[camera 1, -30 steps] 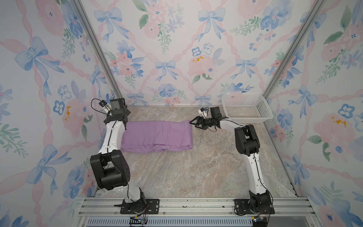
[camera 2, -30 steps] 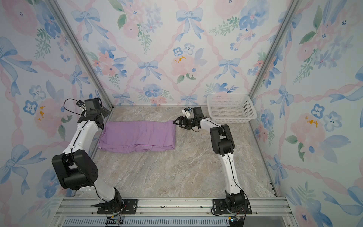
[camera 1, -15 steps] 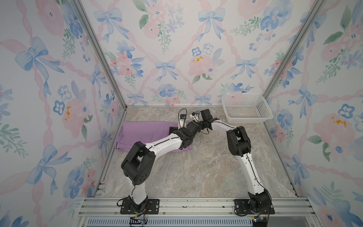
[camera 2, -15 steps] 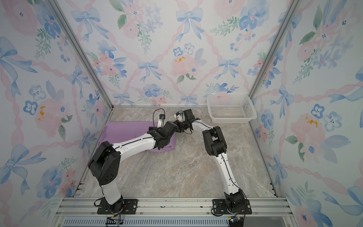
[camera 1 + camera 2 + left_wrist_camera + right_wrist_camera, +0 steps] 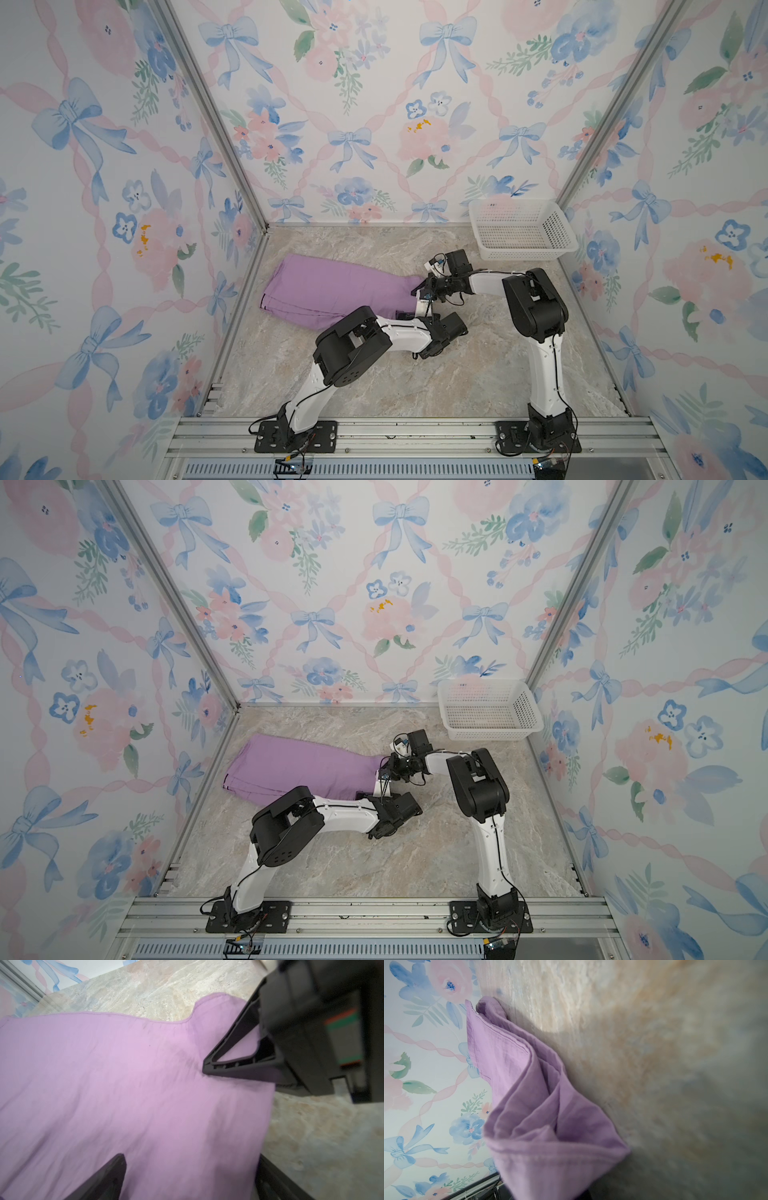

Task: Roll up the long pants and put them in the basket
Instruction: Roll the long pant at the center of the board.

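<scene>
Across swings the left arm, from the left end of the pants [image 5: 332, 291] a second ago to their right end, and the right claw [image 5: 420, 289], gaping back then, has snapped together on the far right corner of the cloth. That corner is now drawn out into a point and lifted a touch, with folds running up to the pinch in the right wrist view. The left claw [image 5: 409, 315] hovers at the near right corner, fingers wide apart over the lilac fabric and gripping nothing. Both claws sit just beside each other. Folded flat, the pants lie on the far left part of the worktop [image 5: 457, 374], well apart from the white basket [image 5: 519, 249] in the far right corner.
</scene>
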Robot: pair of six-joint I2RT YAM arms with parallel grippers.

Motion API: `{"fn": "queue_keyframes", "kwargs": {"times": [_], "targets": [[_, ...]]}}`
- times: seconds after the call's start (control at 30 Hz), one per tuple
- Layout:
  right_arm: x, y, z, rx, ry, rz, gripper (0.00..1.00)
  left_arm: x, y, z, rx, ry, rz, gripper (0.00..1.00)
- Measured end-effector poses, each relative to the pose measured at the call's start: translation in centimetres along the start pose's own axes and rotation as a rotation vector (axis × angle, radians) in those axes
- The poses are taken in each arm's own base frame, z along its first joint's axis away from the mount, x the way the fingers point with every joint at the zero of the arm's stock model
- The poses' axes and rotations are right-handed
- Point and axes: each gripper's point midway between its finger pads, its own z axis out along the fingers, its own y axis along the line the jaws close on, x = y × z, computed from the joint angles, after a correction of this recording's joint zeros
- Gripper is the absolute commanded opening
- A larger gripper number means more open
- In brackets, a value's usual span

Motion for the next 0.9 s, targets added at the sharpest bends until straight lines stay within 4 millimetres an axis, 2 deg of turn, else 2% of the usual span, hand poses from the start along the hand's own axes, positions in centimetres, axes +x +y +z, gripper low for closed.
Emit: {"fn": "queue_keyframes", "kwargs": {"times": [0.13,0.2,0.23,0.3,0.37,0.4,0.57,0.6,0.63,0.67,0.73,0.8,0.9], "targets": [[1.0,0.7,0.8,0.011,0.005,-0.013,0.0,-0.6,-1.3,0.6,-0.005,-0.027,-0.043,0.93],[1.1,0.9,1.0,0.018,0.004,-0.016,0.0,-0.8,-1.7,0.8,-0.006,-0.037,-0.051,0.84],[1.1,0.9,1.1,0.02,0.003,-0.018,0.0,-0.9,-1.9,1.0,-0.007,-0.039,-0.05,0.76],[1.2,0.9,1.1,0.023,0.002,-0.019,0.0,-0.9,-2.1,1.2,-0.004,-0.041,-0.056,0.51],[1.1,0.8,1.0,0.024,0.001,-0.016,0.0,-0.7,-1.7,1.7,-0.013,-0.032,-0.046,0.05],[1.0,0.8,0.9,0.024,-0.002,-0.015,0.0,-0.6,-1.4,2.0,-0.02,-0.028,-0.043,0.0],[0.4,0.0,-0.1,0.036,-0.035,0.006,0.0,-0.7,-1.3,2.3,-0.014,-0.021,-0.01,0.0],[0.3,-0.1,-0.3,0.038,-0.039,0.009,0.12,-0.7,-1.5,2.2,-0.003,-0.018,-0.01,0.0],[0.2,-0.3,-0.6,0.043,-0.043,0.018,0.43,-0.8,-1.7,2.1,0.016,-0.011,-0.013,0.0],[-0.1,-0.3,-1.0,0.039,-0.047,0.024,0.66,-0.9,-1.7,1.8,0.032,-0.004,-0.022,0.0],[-1.1,0.2,-2.8,0.031,-0.076,0.021,0.91,-0.6,-1.2,1.3,0.075,0.04,-0.024,0.0],[-2.6,0.6,-5.2,0.036,-0.124,0.017,0.99,-0.7,-0.4,0.8,0.129,0.086,-0.036,0.0],[-5.3,2.0,-8.4,0.039,-0.201,-0.023,0.98,-2.2,1.6,-0.4,0.257,0.135,-0.12,0.0]]}}
